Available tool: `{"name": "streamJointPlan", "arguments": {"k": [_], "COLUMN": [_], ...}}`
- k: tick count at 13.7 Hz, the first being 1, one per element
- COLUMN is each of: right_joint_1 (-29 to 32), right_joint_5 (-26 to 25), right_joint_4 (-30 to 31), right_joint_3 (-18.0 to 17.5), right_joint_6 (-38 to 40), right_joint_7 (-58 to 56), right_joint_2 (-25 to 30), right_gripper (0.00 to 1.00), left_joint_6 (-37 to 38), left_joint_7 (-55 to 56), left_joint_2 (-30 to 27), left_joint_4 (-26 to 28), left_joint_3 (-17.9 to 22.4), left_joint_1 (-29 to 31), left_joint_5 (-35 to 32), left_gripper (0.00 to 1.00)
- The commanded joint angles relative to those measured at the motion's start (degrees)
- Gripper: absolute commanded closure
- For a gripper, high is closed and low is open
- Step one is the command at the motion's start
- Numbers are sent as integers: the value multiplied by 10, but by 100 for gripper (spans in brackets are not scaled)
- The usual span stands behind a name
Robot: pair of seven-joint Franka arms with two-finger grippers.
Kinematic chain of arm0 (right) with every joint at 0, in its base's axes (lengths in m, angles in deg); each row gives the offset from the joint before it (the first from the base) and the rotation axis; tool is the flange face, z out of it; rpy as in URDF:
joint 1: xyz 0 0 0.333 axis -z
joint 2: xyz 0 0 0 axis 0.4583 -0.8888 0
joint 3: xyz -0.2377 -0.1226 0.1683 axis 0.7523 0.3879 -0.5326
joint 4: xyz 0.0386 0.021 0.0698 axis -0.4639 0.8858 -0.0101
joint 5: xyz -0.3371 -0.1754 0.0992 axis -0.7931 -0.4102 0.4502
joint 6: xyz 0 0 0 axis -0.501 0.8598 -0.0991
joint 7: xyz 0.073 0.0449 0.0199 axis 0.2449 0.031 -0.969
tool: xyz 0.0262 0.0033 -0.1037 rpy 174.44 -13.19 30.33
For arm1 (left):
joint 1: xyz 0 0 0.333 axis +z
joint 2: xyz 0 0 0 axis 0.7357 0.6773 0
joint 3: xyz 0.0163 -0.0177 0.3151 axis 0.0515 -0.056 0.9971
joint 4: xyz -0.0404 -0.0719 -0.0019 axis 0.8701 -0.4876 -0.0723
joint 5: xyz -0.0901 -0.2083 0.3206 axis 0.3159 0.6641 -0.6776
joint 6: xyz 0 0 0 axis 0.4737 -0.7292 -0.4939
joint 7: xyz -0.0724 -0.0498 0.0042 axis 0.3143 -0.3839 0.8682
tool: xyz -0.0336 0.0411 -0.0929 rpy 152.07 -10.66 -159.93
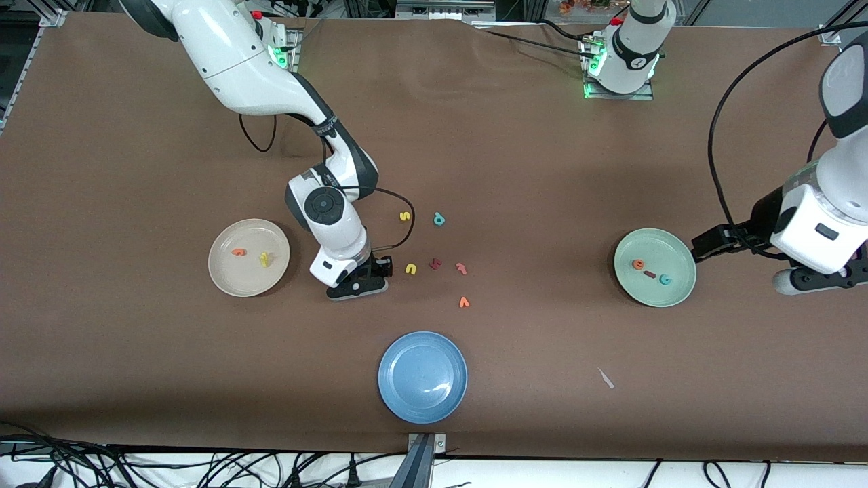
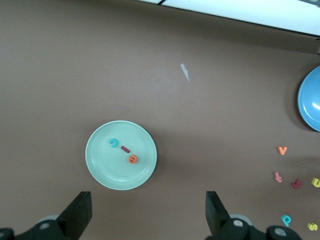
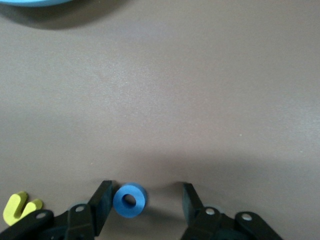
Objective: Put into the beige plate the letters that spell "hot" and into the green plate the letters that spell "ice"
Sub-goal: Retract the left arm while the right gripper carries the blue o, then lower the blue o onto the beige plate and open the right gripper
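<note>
My right gripper [image 3: 146, 192] is down at the table beside the beige plate [image 1: 247, 279], open around the blue "o" [image 3: 130, 200]. One finger touches the ring and the other stands apart from it. In the front view the right gripper [image 1: 358, 288] hides the "o". The beige plate holds the orange "t" [image 1: 238, 252] and the yellow "h" [image 1: 264, 258]. The green plate [image 1: 654, 290] holds the orange "e" [image 1: 638, 264], the dark red "i" [image 1: 649, 274] and the teal "c" [image 1: 665, 279]. My left gripper [image 2: 148, 200] is moving, open and empty, high above the table beside the green plate [image 2: 107, 172], toward the left arm's end.
A blue plate [image 1: 422, 377] lies nearest the front camera. Loose letters lie mid-table: yellow "s" [image 1: 405, 216], teal "p" [image 1: 439, 219], yellow "u" [image 1: 410, 269], a dark red letter [image 1: 435, 263], a pink one [image 1: 461, 268], orange "v" [image 1: 464, 302]. A white scrap [image 1: 605, 378] lies near the blue plate.
</note>
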Motion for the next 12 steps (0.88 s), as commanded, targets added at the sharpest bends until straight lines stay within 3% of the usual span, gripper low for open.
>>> {"name": "streamJointPlan", "arguments": {"k": [1, 4, 6, 11, 12], "right_joint_1": [-22, -24, -24, -23, -23], "right_joint_5": [9, 8, 5, 2, 2], "right_joint_4": [-19, -15, -11, -9, -9], "right_joint_3": [6, 6, 6, 6, 6], "right_joint_6": [2, 2, 2, 5, 5], "right_joint_7": [15, 16, 16, 7, 5], "right_joint_2": [-20, -20, -20, -20, -20], "right_gripper": [36, 36, 42, 87, 92], "left_joint_6": [-13, -75, -84, -80, -79], "left_joint_7": [-12, -15, -76, -110, -109], "left_joint_2": [-43, -90, -89, -83, -83], "left_joint_4": [67, 155, 157, 153, 153], "left_joint_3": [10, 12, 13, 15, 15], "left_joint_1": [4, 19, 22, 43, 43], "left_joint_5": [17, 44, 44, 58, 58], "left_gripper": [0, 0, 0, 0, 0]}}
